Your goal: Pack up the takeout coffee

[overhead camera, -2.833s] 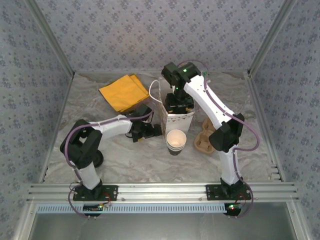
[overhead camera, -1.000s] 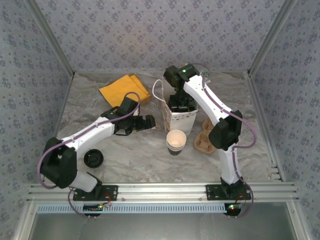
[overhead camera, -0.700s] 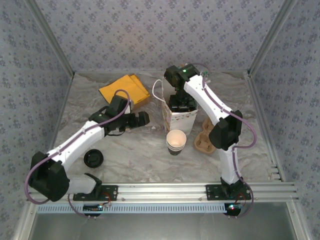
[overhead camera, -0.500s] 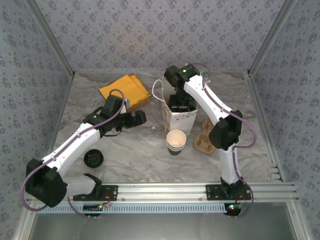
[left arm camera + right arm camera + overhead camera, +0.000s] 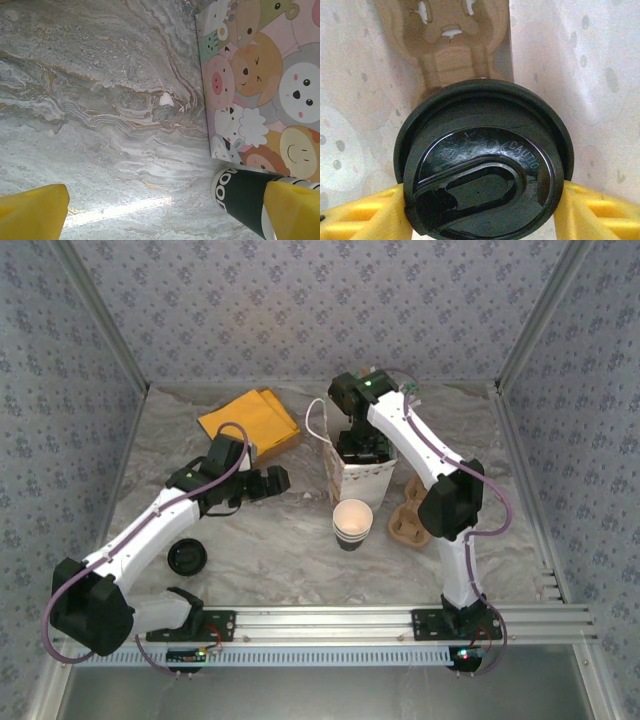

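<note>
Right wrist view: the right gripper (image 5: 482, 210) is clamping a black lid (image 5: 482, 165) inside the bag (image 5: 545, 60); the left gripper (image 5: 271, 481) is gaping empty; a stack of empty paper cups is standing outside.

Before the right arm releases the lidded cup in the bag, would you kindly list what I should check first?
1. Right pincer grips the lidded cup at its lid: ok.
2. Cup seated in the cardboard carrier inside the paper bag: cannot tell.
3. Left pincer open, apart from the bag: ok.
4. Takeout coffee upright in the bag: ok.
5. Takeout coffee lidded: ok; a loose black lid lies near the left arm.
</note>
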Robot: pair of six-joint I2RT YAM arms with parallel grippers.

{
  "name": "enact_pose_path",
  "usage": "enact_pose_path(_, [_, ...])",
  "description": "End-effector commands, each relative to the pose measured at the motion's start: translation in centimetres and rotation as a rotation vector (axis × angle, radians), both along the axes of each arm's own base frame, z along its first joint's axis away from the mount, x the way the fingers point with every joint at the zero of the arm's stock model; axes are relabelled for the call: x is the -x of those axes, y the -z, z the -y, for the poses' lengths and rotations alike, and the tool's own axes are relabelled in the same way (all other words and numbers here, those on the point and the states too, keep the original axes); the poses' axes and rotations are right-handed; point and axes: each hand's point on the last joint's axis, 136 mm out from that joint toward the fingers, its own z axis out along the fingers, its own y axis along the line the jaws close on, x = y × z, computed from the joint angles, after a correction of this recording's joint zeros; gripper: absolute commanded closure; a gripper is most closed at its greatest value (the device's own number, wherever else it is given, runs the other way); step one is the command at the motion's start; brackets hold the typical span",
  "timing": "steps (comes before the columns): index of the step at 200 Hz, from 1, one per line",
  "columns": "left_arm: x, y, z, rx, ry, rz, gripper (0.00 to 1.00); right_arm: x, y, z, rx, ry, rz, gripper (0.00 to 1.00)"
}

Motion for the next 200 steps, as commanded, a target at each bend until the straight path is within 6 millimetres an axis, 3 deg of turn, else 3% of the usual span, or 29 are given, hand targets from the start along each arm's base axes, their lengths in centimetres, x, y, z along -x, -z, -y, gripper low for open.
enact_pose_path(1, [0.20,-1.02,-0.48,-0.003,-0.001,0.029,0.00,0.21,-0.27,0.51,0.000,-0.003,0.003,0.34])
enact_pose_path(200, [0.05,-0.79,-0.13,0.003,0.011,0.021,0.00,-0.20,-0.58,0.44,-0.005,-0.006,0.014,0.34])
